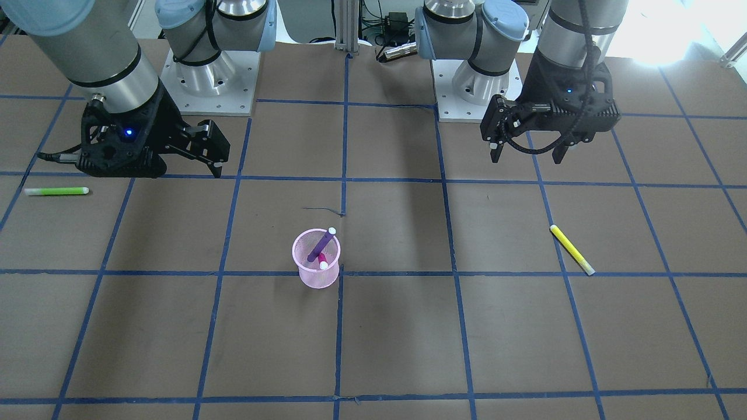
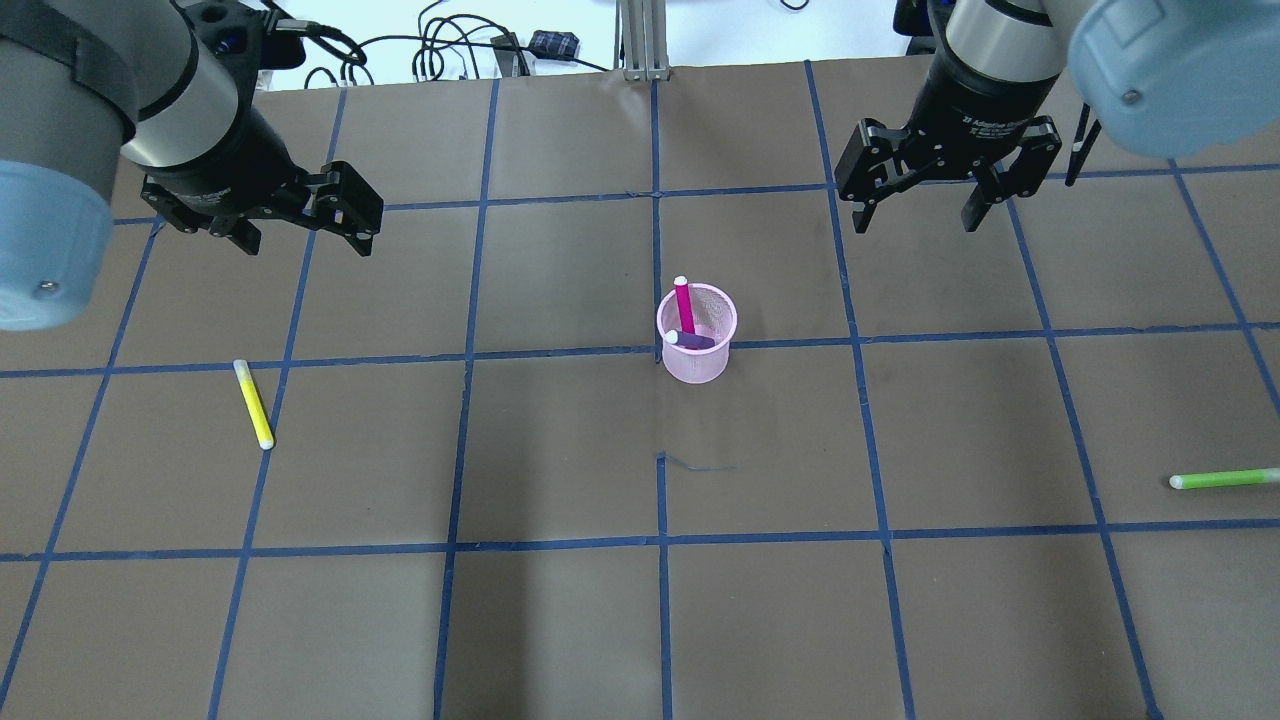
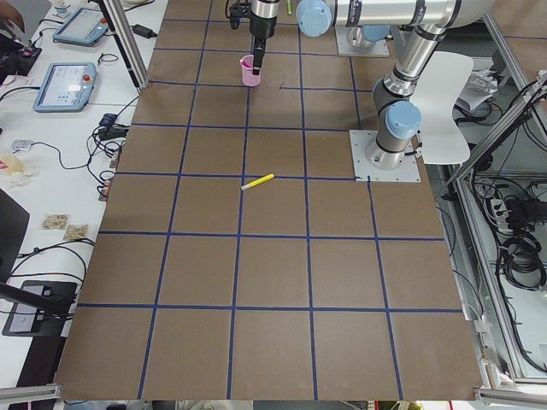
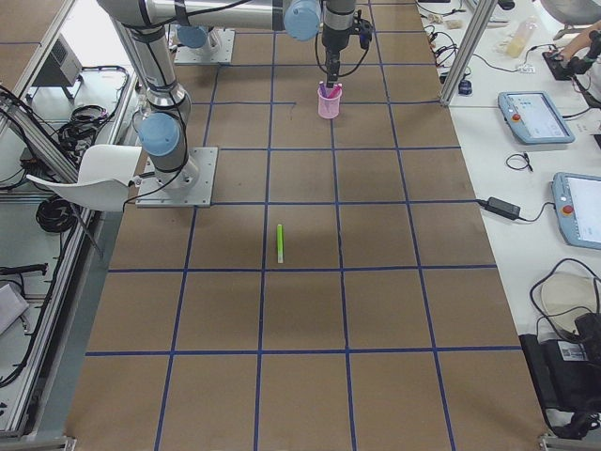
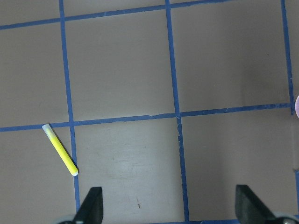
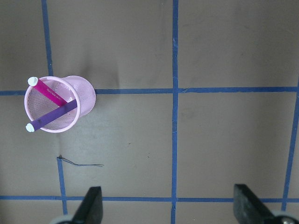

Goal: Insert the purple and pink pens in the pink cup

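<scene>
Left end effector (image 2: 305,240) and right end effector (image 2: 916,223) spread wide, empty, brown table (image 2: 560,620), blue tape grid (image 2: 660,541), seemingly tablets (image 4: 535,117) alongside.

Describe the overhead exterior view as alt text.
A pink cup at the middle of the table holds the pink pen and purple pen, leaning on its rim. The left tool and right tool hang open and empty; a yellow pen and a green pen lie flat on it.

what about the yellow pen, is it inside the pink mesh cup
No, the yellow pen lies flat on the brown table, apart from the pink mesh cup.
</scene>
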Robot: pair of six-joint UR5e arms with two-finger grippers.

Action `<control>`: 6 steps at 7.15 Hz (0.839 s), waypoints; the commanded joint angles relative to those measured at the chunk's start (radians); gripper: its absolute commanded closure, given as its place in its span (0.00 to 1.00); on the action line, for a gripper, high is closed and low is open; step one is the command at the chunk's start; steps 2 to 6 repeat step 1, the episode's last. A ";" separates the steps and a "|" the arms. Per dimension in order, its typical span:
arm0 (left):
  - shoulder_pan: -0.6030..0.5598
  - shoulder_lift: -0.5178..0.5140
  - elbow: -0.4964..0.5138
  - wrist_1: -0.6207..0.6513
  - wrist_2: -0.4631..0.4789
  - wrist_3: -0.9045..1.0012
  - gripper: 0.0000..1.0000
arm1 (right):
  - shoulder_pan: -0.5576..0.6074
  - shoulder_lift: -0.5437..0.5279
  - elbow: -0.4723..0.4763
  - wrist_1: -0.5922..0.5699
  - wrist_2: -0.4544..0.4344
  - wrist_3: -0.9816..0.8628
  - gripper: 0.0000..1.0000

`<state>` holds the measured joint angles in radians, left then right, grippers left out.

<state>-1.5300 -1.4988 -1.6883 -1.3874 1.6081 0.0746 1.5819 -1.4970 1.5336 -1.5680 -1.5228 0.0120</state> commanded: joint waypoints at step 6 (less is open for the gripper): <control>0.007 -0.014 0.007 0.011 -0.002 -0.001 0.00 | 0.007 -0.031 0.005 0.017 -0.002 0.000 0.00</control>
